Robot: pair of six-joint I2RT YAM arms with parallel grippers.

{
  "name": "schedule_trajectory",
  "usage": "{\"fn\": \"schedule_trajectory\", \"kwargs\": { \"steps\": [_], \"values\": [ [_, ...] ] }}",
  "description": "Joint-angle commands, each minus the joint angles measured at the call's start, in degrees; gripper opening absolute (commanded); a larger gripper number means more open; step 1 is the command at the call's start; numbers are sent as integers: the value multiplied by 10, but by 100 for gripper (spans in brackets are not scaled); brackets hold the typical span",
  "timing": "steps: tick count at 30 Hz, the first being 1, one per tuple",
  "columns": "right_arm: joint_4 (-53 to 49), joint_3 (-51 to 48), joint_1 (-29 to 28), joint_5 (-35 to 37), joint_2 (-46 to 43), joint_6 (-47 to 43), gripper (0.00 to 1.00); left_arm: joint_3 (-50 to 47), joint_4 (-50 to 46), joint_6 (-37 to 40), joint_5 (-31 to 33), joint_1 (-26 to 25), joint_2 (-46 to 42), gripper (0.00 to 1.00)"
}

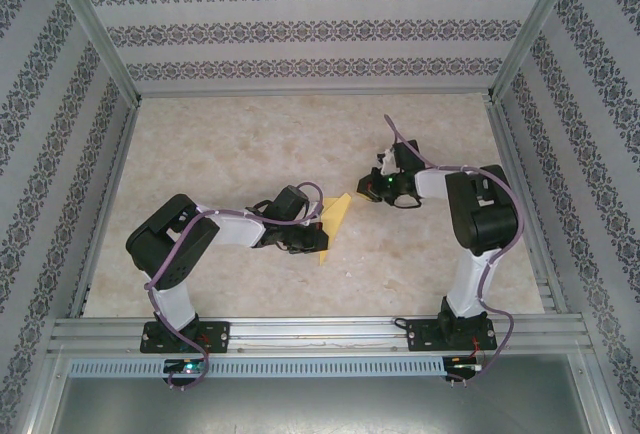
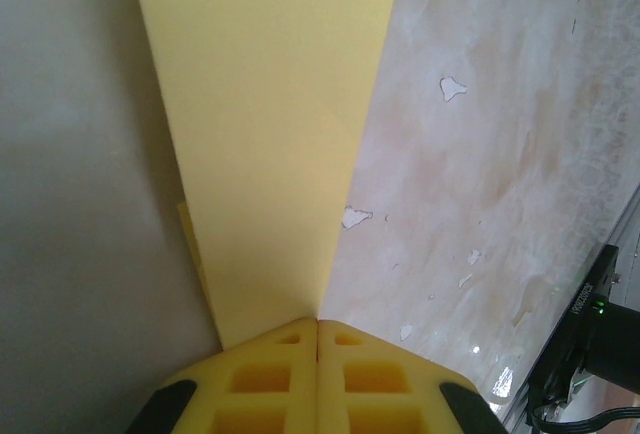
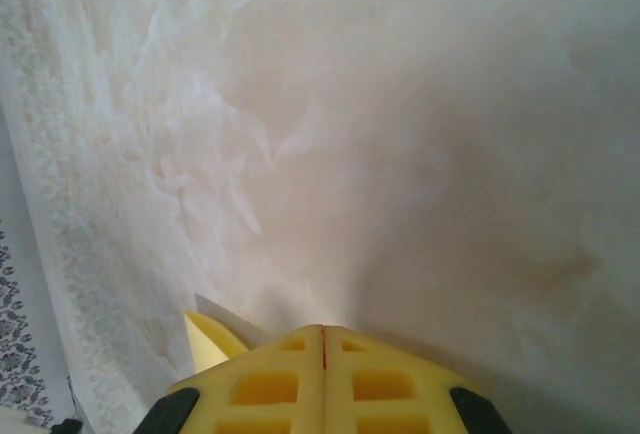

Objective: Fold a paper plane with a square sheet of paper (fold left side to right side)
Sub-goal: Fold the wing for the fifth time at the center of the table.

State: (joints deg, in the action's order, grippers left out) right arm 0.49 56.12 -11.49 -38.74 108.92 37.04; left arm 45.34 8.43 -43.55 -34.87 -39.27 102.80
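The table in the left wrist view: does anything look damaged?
Yes. Small white patches dot the table right of the yellow paper, as if its marbled covering has flaked off. The paper itself looks smooth and untorn.

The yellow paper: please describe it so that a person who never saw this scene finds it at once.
Look at the middle of the marbled beige table, between the left arm and the right arm. There the left gripper pinches the folded yellow paper: thin, pointed and bright yellow beside the dark arms.
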Motion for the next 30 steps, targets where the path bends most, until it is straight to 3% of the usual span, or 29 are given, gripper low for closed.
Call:
{"fn": "schedule_trajectory", "kwargs": {
  "steps": [1, 5, 12, 30],
  "values": [
    [-9, -11, -9, 3, -67, -10, 0, -18, -49, -3, 33, 2, 5, 0],
    [-2, -36, -41, 1, -94, 8, 0, -11, -50, -2, 32, 2, 5, 0],
    [22, -37, -94, 1, -58, 37, 0, -8, -55, -4, 28, 2, 3, 1],
    [-3, -39, -84, 36, 23, 6, 0, 67, -69, 4, 1, 2, 6, 1]
  ]
}}
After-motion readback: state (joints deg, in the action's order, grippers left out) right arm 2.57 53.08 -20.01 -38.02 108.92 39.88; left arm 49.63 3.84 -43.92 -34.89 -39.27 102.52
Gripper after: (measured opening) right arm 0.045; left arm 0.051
